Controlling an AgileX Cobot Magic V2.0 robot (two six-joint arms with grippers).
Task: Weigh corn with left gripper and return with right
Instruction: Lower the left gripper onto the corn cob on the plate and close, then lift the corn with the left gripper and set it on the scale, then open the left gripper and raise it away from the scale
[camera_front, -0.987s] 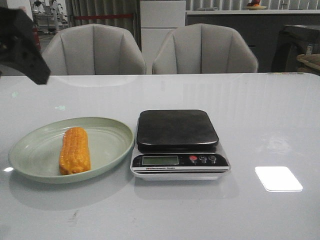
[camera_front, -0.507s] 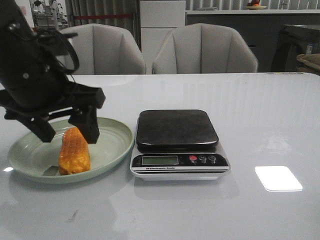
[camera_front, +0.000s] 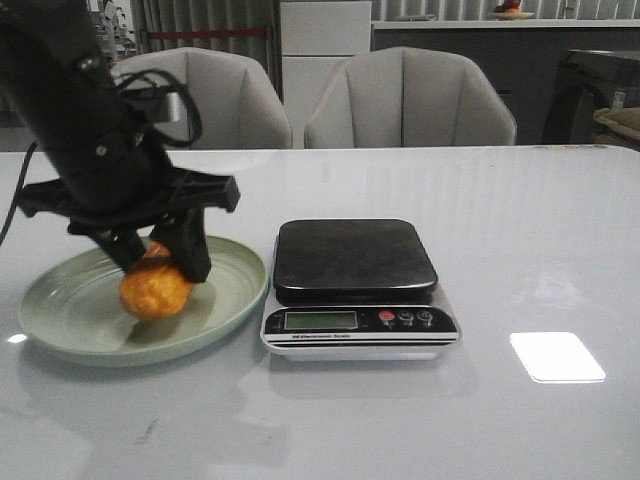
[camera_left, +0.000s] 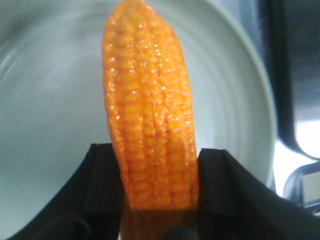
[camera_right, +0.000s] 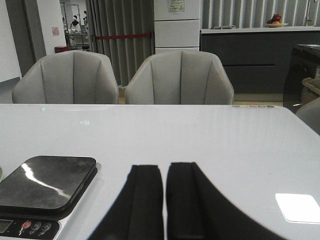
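Looks like a showroom or lab's dining corner: glossy white table (camera_front: 520, 230), two grey upholstered chairs (camera_front: 408, 98), dark counter (camera_right: 250, 60) behind, workshop gear past a curtain (camera_right: 120, 30).

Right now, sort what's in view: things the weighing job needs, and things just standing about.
Needed: corn, held by the left hand over the green plate; scale; right hand, partly open, waiting.
Standing about: two grey chairs; fruit bowl on the back counter.

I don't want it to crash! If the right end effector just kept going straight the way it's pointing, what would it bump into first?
Probably nothing on the table: the right end effector points across bare tabletop, with the scale off to one side. Beyond the edge stands a grey chair, though depth is unclear.
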